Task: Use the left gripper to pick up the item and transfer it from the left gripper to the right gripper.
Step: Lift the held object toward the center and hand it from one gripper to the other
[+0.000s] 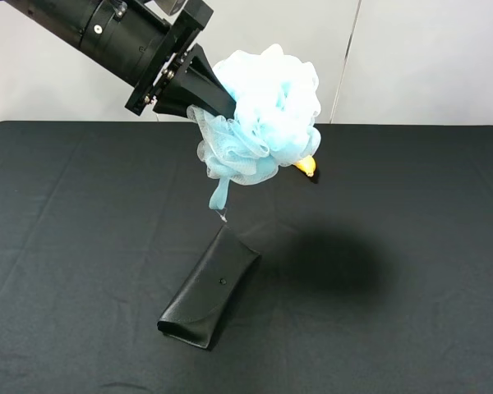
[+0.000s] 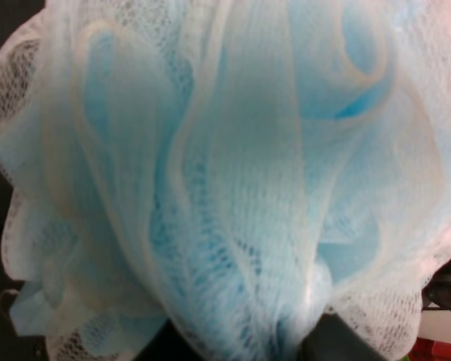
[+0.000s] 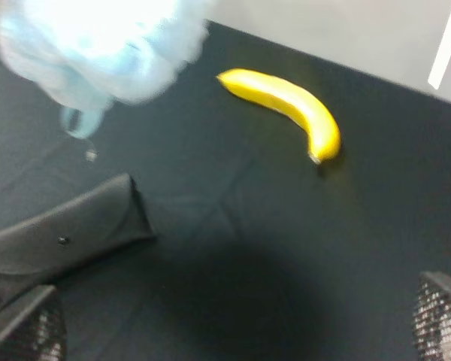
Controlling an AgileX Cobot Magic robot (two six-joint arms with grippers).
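The item, a fluffy light-blue and white mesh pouf (image 1: 267, 115), hangs high above the table, with its pale blue ribbon loop (image 1: 220, 193) dangling below. My left gripper (image 1: 230, 103) is shut on it from the upper left, its black fingers (image 1: 205, 82) sunk into the mesh. The pouf fills the left wrist view (image 2: 225, 173), with a dark finger (image 2: 338, 342) showing at one edge. My right gripper (image 3: 231, 323) is open and empty, its ribbed fingertips (image 3: 440, 316) wide apart. In the right wrist view the pouf (image 3: 90, 45) is blurred, far from that gripper.
A flat black glasses case (image 1: 209, 287) lies on the black table (image 1: 411, 312), below the pouf; it also shows in the right wrist view (image 3: 60, 233). A yellow banana (image 3: 286, 101) lies further back, mostly hidden behind the pouf in the high view (image 1: 306, 166).
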